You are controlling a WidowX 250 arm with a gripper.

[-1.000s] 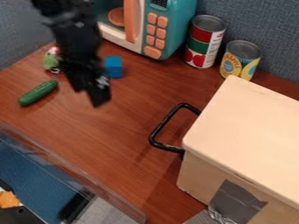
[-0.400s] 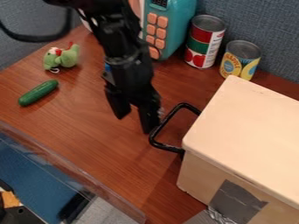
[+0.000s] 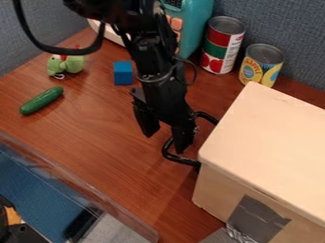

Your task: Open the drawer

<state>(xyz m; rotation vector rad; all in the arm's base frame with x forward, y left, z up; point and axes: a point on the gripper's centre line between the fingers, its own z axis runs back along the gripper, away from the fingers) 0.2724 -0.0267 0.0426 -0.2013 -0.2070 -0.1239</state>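
"How many cans (image 3: 222, 45) are you seeing?"
"I'm seeing two."
"And the rest?"
"I'm counting one box (image 3: 266, 142), one handle (image 3: 181, 160), one microwave (image 3: 196, 26), one block (image 3: 123, 73), one cucumber (image 3: 42, 100), one toy (image 3: 73, 64)."

The bench (image 3: 89, 147) has a top of reddish-brown wood with fine grain. Behind the bench stands a grey-blue wall (image 3: 282, 23), its face like woven cloth, and at the bench's left end there is a similar wall (image 3: 38, 35). Along the near edge of the bench runs a transparent strip (image 3: 82, 192). Beyond this strip, lower than the bench, a blue surface (image 3: 35, 173) is seen.
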